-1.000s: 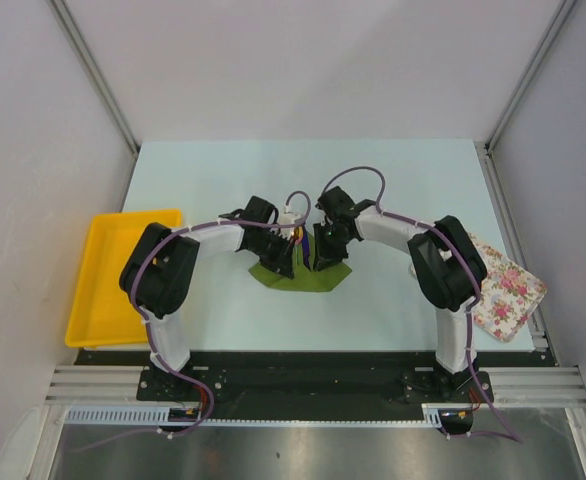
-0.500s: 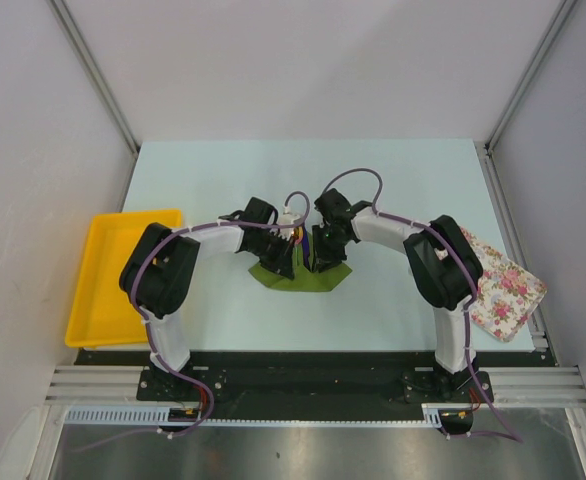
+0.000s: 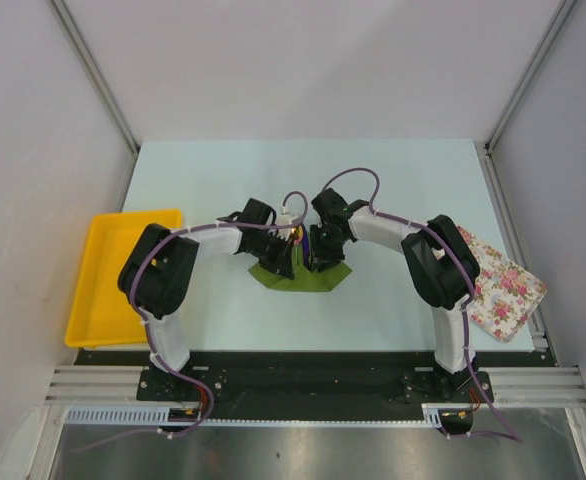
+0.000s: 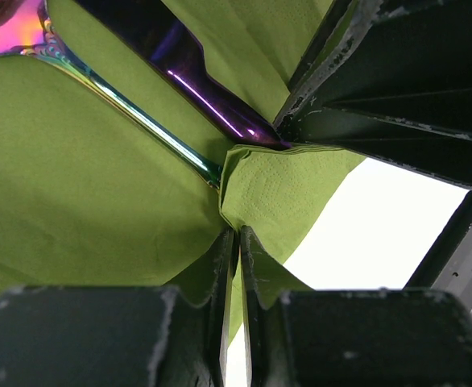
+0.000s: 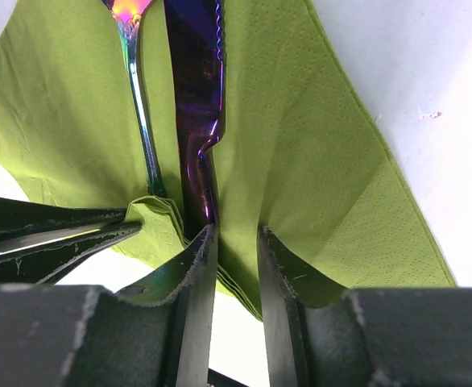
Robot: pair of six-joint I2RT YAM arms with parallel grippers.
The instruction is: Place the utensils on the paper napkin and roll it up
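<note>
The olive-green paper napkin (image 3: pixel 313 279) lies at the table's middle, under both grippers. In the left wrist view a dark purple knife (image 4: pixel 196 76) and an iridescent slim handle (image 4: pixel 131 109) lie on the napkin (image 4: pixel 99 185). My left gripper (image 4: pixel 238 242) is shut on a raised fold of the napkin's near edge. My right gripper (image 5: pixel 234 242) stands with its jaws a little apart astride the napkin's edge (image 5: pixel 316 161), its left finger touching the knife's handle (image 5: pixel 196 89). The two grippers (image 3: pixel 285 262) (image 3: pixel 318 258) are close side by side.
A yellow tray (image 3: pixel 103 290) sits at the table's left edge. A white cloth with pink flowers (image 3: pixel 503 285) lies at the right edge. Grey walls stand on three sides.
My right arm has drawn slightly left toward the left gripper, and the napkin's right corner has stayed in place. The left arm has barely moved.
</note>
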